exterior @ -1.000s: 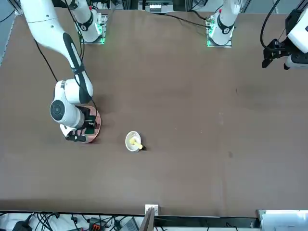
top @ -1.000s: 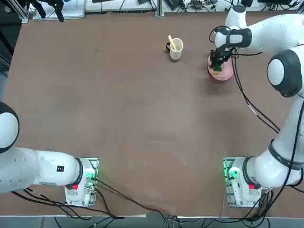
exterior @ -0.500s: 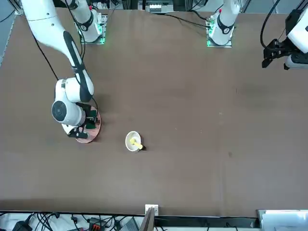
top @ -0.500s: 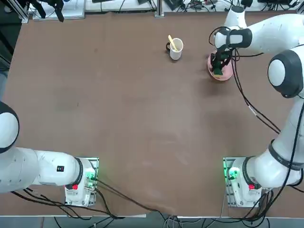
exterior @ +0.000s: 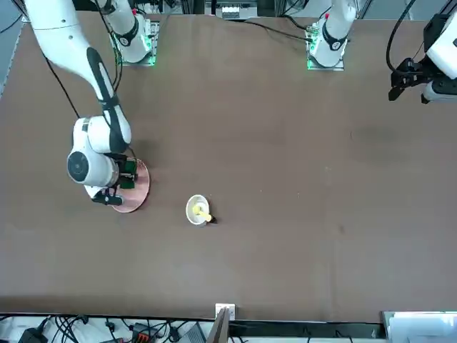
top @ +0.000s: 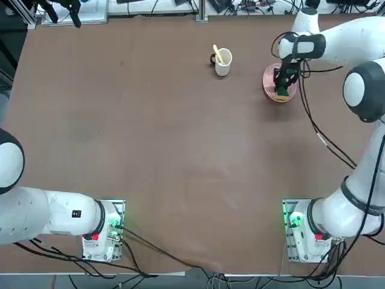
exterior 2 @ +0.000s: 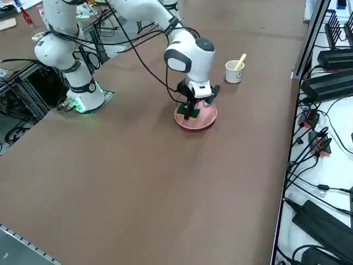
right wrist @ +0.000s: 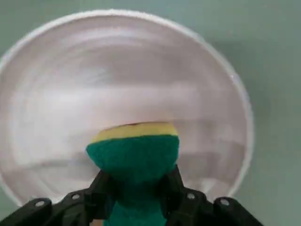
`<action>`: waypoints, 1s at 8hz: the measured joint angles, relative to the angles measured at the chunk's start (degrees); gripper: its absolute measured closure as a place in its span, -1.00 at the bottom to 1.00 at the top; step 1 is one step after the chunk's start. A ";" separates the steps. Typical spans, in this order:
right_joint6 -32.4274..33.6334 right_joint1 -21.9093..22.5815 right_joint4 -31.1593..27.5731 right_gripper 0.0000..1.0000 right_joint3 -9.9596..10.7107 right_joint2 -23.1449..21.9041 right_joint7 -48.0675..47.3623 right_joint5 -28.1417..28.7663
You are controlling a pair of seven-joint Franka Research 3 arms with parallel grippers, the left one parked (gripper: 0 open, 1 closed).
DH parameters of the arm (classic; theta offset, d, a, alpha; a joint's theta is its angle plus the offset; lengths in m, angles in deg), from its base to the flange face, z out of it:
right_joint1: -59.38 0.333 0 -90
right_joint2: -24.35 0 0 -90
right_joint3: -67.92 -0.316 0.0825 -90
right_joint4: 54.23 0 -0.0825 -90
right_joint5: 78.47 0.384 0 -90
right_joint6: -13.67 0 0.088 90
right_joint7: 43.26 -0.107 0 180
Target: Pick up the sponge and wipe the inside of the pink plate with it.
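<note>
Sponge (right wrist: 134,150): held inside the pink plate (right wrist: 56,94), yellow layer facing down toward the dish floor, green scrub side up toward the wrist. From the side it sits on the plate's half nearer the robot's right (exterior 2: 190,114); contact with the plate floor looks likely but cannot be confirmed.

Handling, as a judgement: the sponge is light and soft. Its green body bulges and narrows where the fingers pinch it, so it yields under squeeze. Best hold is across the two long sides near the middle, as now; it should not slip, but hard pressing would only flatten it. The plate is shallow, rigid and probably light with a smooth glaze, so it may skate on the surface (top: 180,132) if the wipe drags sideways.

Right claw (right wrist: 135,188): closed down on the sponge, fingers narrowly apart with the block clamped between them; nothing else touched. It hangs directly over the plate, pointing down (top: 283,84).

White mug (top: 222,62) with a yellow utensil stands well apart from the plate, toward the robot's left.

Wipe appears under way.
</note>
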 joint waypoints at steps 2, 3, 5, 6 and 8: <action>-0.05 -1.18 -0.03 0.00 1.12 -0.02 3.01 0.01; -0.24 -1.08 0.05 0.00 1.11 0.02 3.02 0.00; -1.22 -0.94 1.21 -0.01 1.07 0.73 3.00 0.00; -1.68 -0.81 2.53 -0.01 0.94 1.56 2.81 0.16; -2.00 0.29 5.65 -0.01 0.78 3.45 2.33 1.68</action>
